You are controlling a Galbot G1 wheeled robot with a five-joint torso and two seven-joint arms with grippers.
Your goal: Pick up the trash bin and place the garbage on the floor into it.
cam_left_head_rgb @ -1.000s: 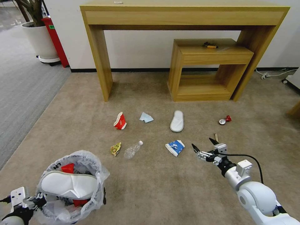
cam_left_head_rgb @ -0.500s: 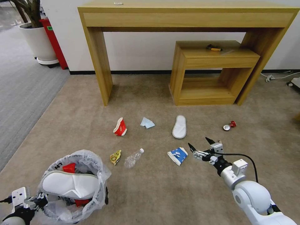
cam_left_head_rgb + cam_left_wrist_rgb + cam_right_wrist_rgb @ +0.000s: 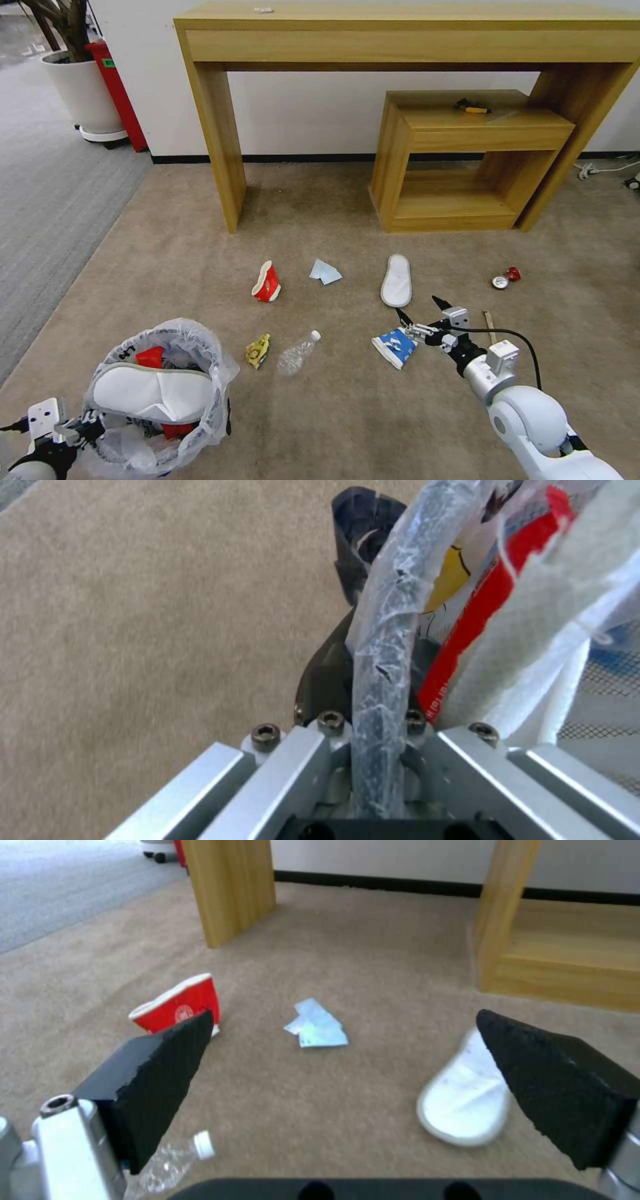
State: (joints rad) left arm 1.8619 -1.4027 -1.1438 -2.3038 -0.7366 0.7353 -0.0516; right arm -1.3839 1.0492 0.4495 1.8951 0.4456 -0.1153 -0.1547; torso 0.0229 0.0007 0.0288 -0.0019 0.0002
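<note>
The left pincer (image 3: 83,427) grips the trash bin (image 3: 160,400) by its rim to carry it, while the right pincer (image 3: 419,315), spread wide (nothing held), hovers beside the blue cup (image 3: 395,347) left of it, probably to grasp it.

The trash bin (image 3: 157,400) hides most of its contents under a white slipper (image 3: 150,395) — only corners of a red packet (image 3: 148,357) show. The left arm (image 3: 79,427) is cut off by the head view's edge. A small dark-and-yellow item (image 3: 472,107) on the low counter (image 3: 480,120) is too small to identify.
</note>
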